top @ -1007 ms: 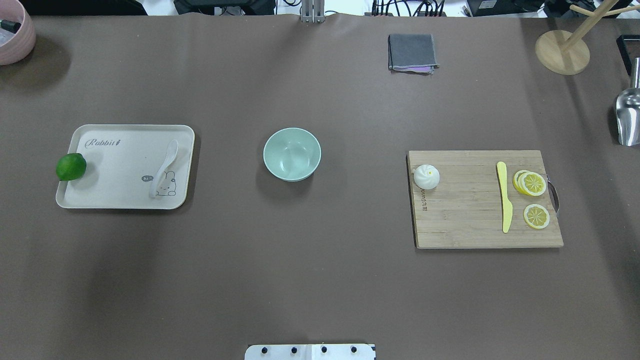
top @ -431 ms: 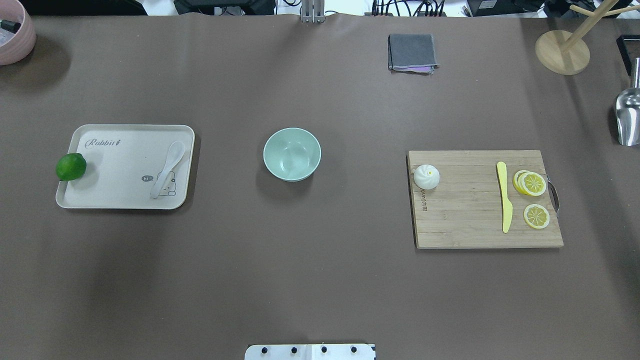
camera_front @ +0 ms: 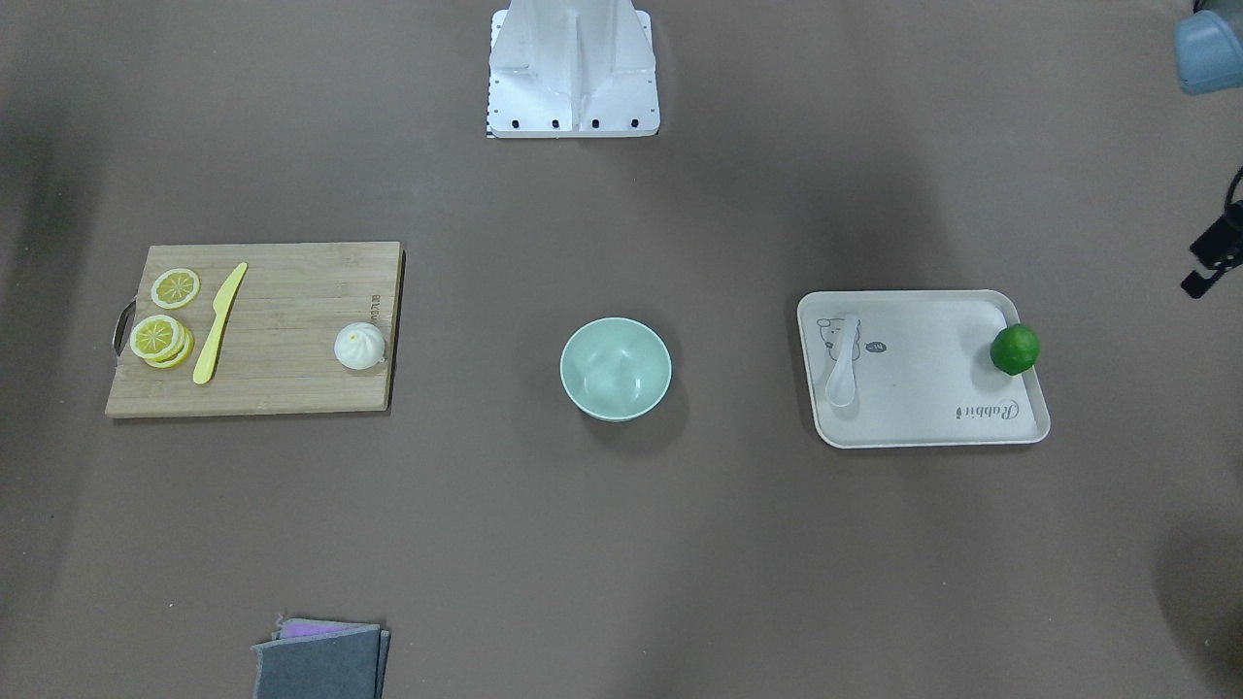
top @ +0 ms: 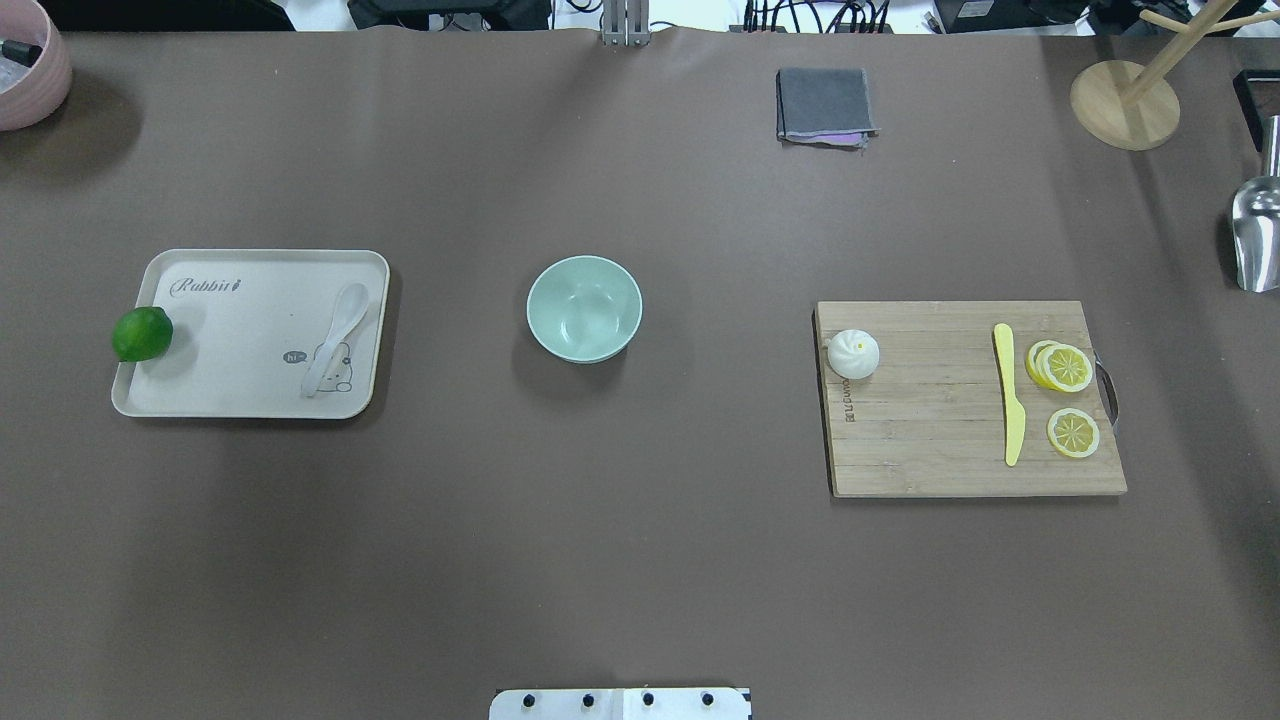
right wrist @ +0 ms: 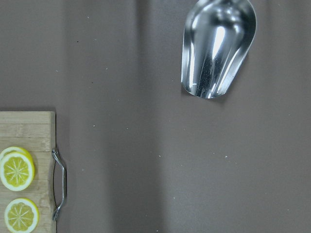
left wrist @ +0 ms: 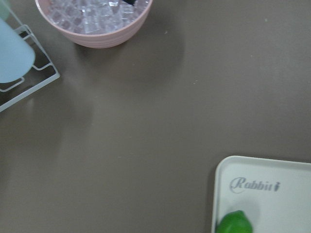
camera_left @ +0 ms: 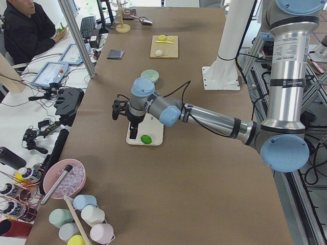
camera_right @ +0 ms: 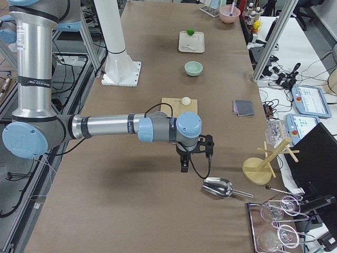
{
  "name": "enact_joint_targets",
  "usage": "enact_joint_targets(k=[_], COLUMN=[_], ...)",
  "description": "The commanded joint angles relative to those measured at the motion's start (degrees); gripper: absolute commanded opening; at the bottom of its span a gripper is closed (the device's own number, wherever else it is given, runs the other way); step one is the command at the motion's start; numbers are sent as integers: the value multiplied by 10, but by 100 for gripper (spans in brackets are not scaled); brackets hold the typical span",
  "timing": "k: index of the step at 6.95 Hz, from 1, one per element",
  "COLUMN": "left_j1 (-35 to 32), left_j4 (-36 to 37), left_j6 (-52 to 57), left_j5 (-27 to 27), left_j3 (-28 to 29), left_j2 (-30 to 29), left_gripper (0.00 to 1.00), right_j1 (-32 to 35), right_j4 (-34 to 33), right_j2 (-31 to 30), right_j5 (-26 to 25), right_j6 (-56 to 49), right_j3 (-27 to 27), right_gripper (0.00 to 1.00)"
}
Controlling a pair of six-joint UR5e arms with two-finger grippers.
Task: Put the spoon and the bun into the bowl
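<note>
Left fingers (camera_left: 133, 136) and right fingers (camera_right: 183, 167) are both open.

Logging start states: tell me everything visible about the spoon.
The spoon is small, white and glossy, ceramic-looking, with a deep oval scoop and a short curved handle. It lies on the tray, near the edge toward the bowl, handle across the rabbit print, scoop pointing away from the robot. Nothing else touches it.
</note>
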Motion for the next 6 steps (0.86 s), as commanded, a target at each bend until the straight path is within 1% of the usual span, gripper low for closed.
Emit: enact_joint_targets(k=[1, 2, 3, 4, 5, 6], left_j1=[104, 118, 139, 162, 202, 228], left_j4=[-64, -148, -221, -227, -225, -221], left_j6=[-54, -57, -73, -63, -2, 5], left_j5=[79, 81, 76, 60, 64, 76], left_j3=[-21, 32, 76, 110, 142, 151], left_j2=[-64, -81, -83, -124, -162, -174], left_gripper=[98, 98, 98, 97, 97, 97], right_j1=[-2, -4, -4, -4, -4, -4], right_j4=[0, 0, -1, -1, 0, 2], right_j2=[0, 1, 1, 1, 5, 15], right_j5=[0, 0, 0, 0, -1, -1], right_j6=[0, 0, 0, 1, 0, -1], right_j3=[-1, -1, -2, -1, -4, 1], right_gripper=[100, 100, 100, 100, 100, 100])
